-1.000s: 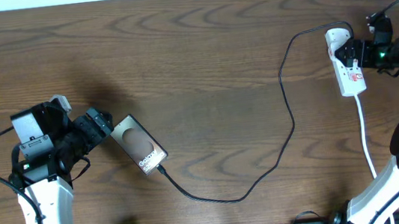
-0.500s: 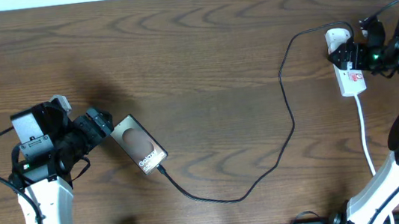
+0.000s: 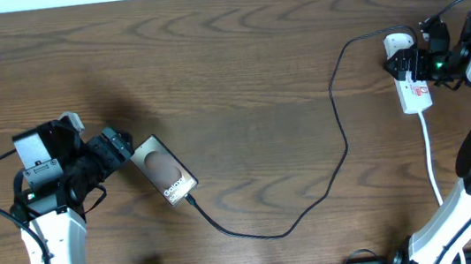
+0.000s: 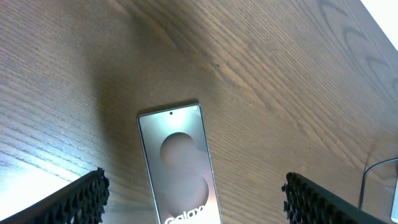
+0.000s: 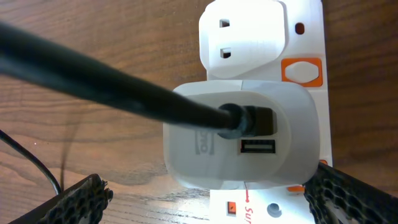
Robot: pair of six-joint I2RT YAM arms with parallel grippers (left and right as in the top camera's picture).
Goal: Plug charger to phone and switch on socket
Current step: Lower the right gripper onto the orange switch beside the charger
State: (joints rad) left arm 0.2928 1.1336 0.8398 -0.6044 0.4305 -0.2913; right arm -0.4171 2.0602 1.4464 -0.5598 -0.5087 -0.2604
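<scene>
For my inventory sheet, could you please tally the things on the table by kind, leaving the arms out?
phone: 1
charger: 1
socket: 1
adapter: 1
Total: 4

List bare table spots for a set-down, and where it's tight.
Bare: broad centre between phone and charger loop; whole far edge; strip between charger and white lead. Tight: at the socket and around the phone.
</scene>
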